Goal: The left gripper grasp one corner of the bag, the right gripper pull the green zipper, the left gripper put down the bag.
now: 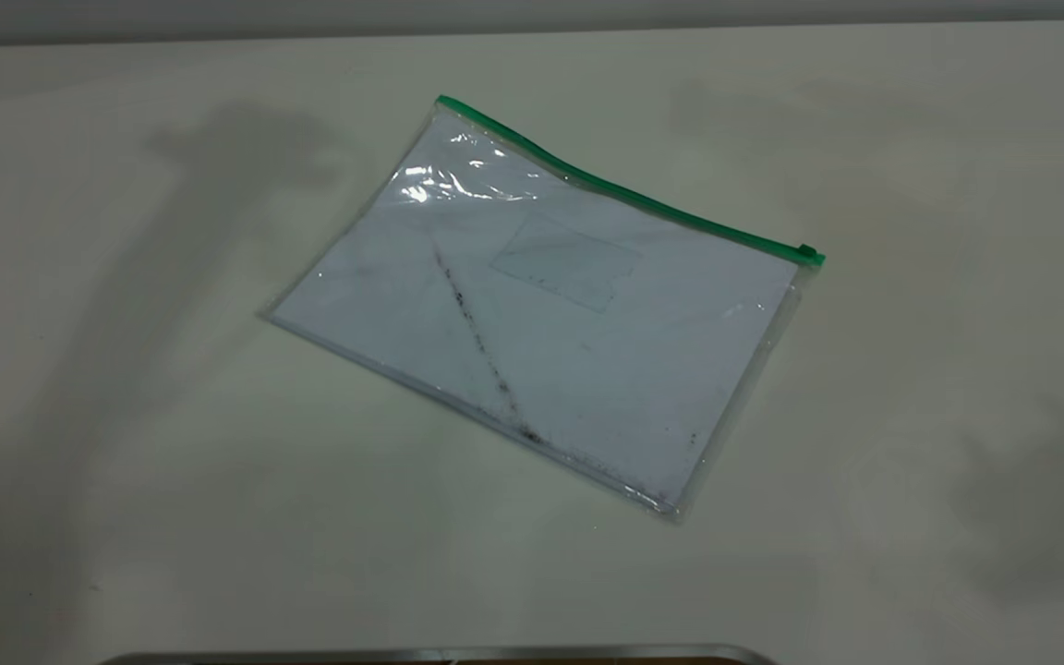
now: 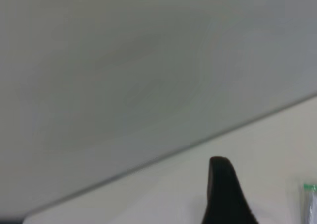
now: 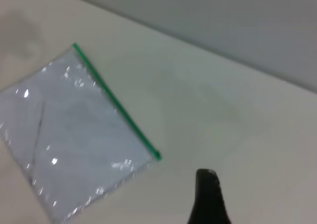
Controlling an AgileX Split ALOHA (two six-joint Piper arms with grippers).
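Lying flat mid-frame in the exterior view, the bag (image 1: 550,314) sits skewed on the table (image 1: 126,462), nothing touching it. Green zipper (image 1: 624,192) runs along its upper edge, slider tab (image 1: 807,253) at the right end, corner (image 1: 444,102) at upper left. White paper with dark diagonal smudge inside. Left gripper (image 2: 225,194) and right gripper (image 3: 208,196): one finger visible each, above table, cannot tell if apart or together.
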